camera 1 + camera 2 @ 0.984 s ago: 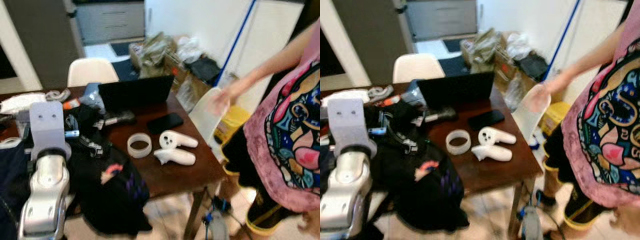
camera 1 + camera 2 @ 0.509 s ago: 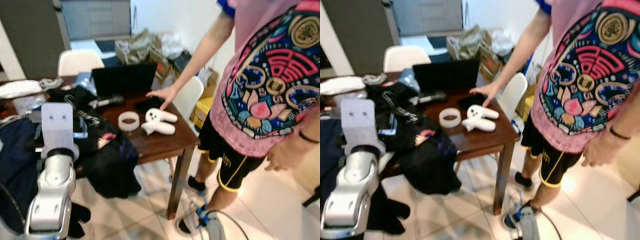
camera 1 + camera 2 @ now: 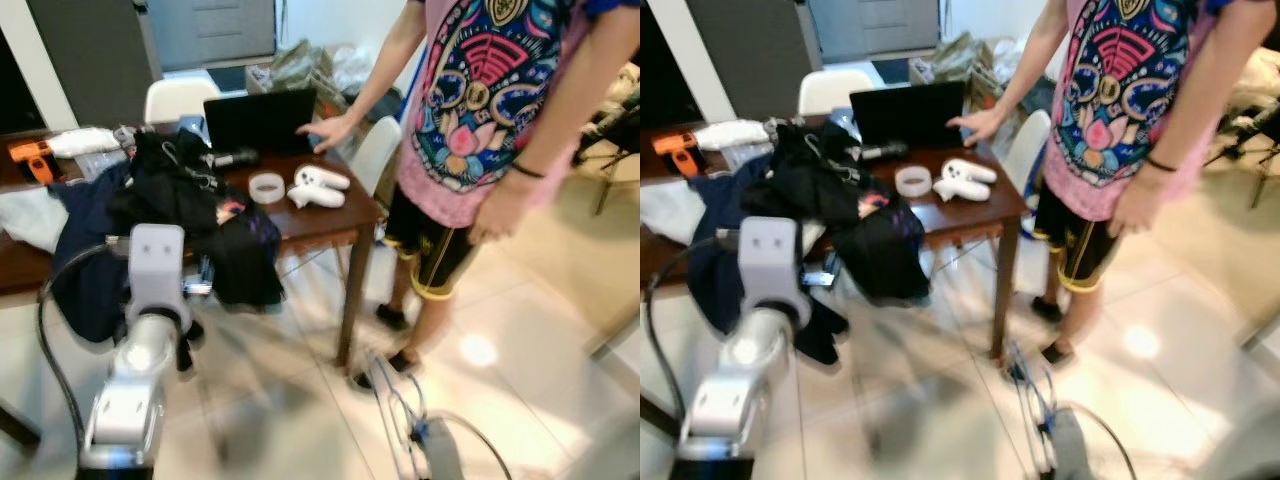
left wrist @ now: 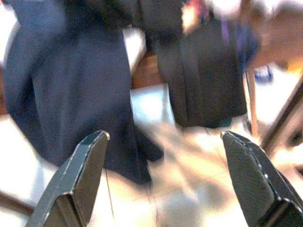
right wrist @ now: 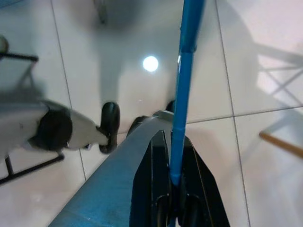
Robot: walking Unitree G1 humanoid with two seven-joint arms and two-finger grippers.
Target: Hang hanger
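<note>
Wooden table point(image 3: 330, 215) heaped with clothes point(image 3: 190, 200) on pale tiles point(image 3: 520, 340); left fingers point(image 4: 80, 179) wide, right fingers point(image 5: 156, 189) pinching blue hanger point(image 5: 182, 94).

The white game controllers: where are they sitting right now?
In the left eye view the white game controllers lie on the brown table, right of the tape ring, before the laptop.

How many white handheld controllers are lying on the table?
2. Both white handheld controllers sit near the brown wooden table's right end, beside the translucent tape ring: one nearer the black laptop, one nearer the table's front edge. The clothes pile could hide more.
</note>
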